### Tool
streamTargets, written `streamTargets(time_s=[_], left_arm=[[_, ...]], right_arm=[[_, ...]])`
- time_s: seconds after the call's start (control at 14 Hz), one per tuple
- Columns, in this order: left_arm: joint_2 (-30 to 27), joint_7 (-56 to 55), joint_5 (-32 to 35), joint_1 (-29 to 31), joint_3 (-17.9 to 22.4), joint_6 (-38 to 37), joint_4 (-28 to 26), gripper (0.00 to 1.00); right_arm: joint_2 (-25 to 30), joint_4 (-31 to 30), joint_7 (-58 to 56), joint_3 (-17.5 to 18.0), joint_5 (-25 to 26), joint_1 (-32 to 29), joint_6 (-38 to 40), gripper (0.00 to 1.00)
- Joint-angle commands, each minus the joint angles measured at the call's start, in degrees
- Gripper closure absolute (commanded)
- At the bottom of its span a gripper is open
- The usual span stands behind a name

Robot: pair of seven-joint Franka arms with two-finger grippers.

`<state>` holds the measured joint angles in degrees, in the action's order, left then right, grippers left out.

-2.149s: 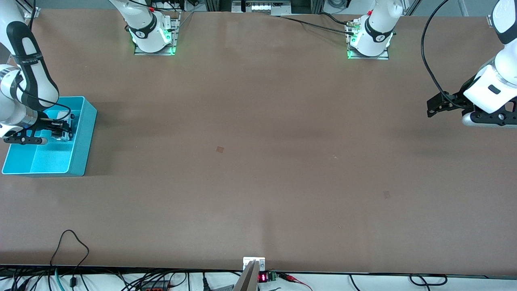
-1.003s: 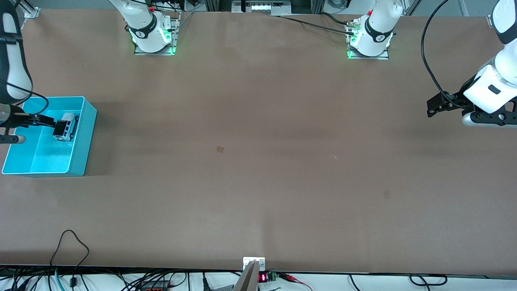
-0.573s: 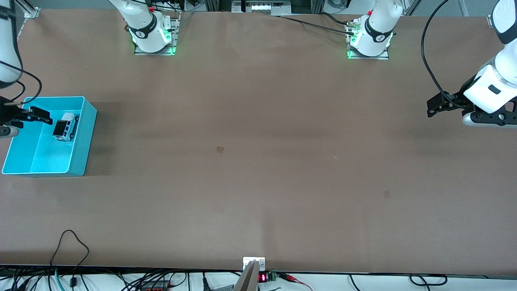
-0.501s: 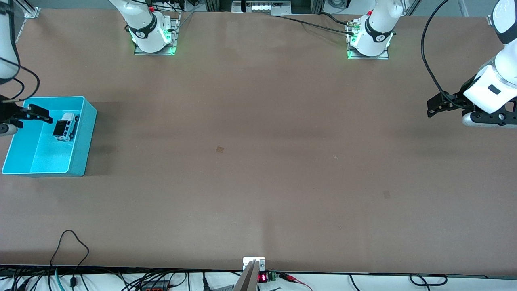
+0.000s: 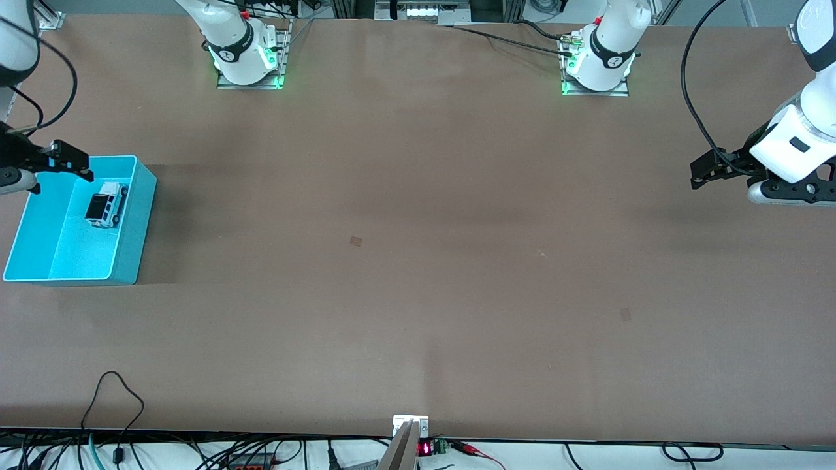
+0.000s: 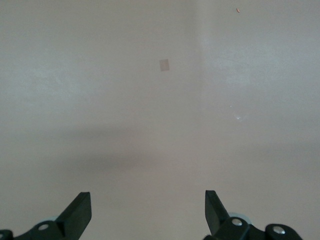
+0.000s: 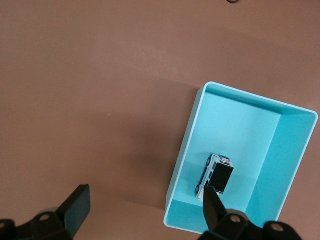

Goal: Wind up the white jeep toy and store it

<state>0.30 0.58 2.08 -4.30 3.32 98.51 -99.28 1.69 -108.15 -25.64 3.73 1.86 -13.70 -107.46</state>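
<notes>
The right pincer (image 5: 68, 162) hangs in the air with its fingers spread wide and nothing between them, over the edge of the cyan bin (image 5: 140, 215) that lies farthest from the front camera, at the right arm's end of the desk (image 5: 418, 261). In the right wrist view its two dark fingertips (image 7: 77, 202) stand well apart above bare brown surface and the bin's rim (image 7: 182, 155).

The left pincer (image 5: 708, 171) waits at the left arm's end of the desk, up off the surface, its fingers also spread wide and holding nothing; the left wrist view shows only plain desk between the fingertips (image 6: 80, 212).

The desk is a broad, matte brown sheet, bare over nearly all of its width, with a few small faint marks, one near its middle (image 5: 355, 241). The two arm bases (image 5: 247, 55) are bolted along its edge farthest from the front camera and glow green at the foot. Loose black cables (image 5: 117, 398) lie along the edge nearest the camera.

The cyan bin is an open rectangular tub. Inside it, on the floor of the bin and close to the wall that faces the middle of the desk, sits the white jeep toy (image 5: 106, 205), upright on its wheels, its black roof showing. It is the only thing in the bin, and neither pincer touches it.
</notes>
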Motion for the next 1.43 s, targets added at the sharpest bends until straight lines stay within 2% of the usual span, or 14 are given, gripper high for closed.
streamTargets(time_s=[0.0,0.21,0.5,0.86,1.07,1.36], left_arm=[[-1.2,0.9,1.0,0.3,-0.1,-0.4,-0.9,0.00],[-1.2,0.9,1.0,0.4,-0.1,-1.0,-0.9,0.00],[-1.1,0.9,1.0,0.4,-0.1,-1.1,-0.9,0.00],[-1.2,0.9,1.0,0.4,-0.1,-1.2,-0.9,0.00],[-1.2,0.9,1.0,0.4,-0.1,-1.3,-0.9,0.00],[-1.2,0.8,1.0,0.4,-0.1,-1.7,-0.8,0.00]], right_arm=[[2.0,-0.2,4.7,1.1,-0.7,2.1,1.1,0.00],[2.7,-0.1,7.0,1.1,-0.7,3.9,1.8,0.00],[2.4,3.8,14.3,1.0,-0.7,6.4,7.3,0.00],[2.5,7.2,17.3,-0.1,-0.8,10.1,8.3,0.00],[2.4,9.4,20.1,-4.7,-0.8,14.7,11.8,0.00],[2.4,11.0,20.5,-4.4,-0.9,14.8,13.1,0.00]])
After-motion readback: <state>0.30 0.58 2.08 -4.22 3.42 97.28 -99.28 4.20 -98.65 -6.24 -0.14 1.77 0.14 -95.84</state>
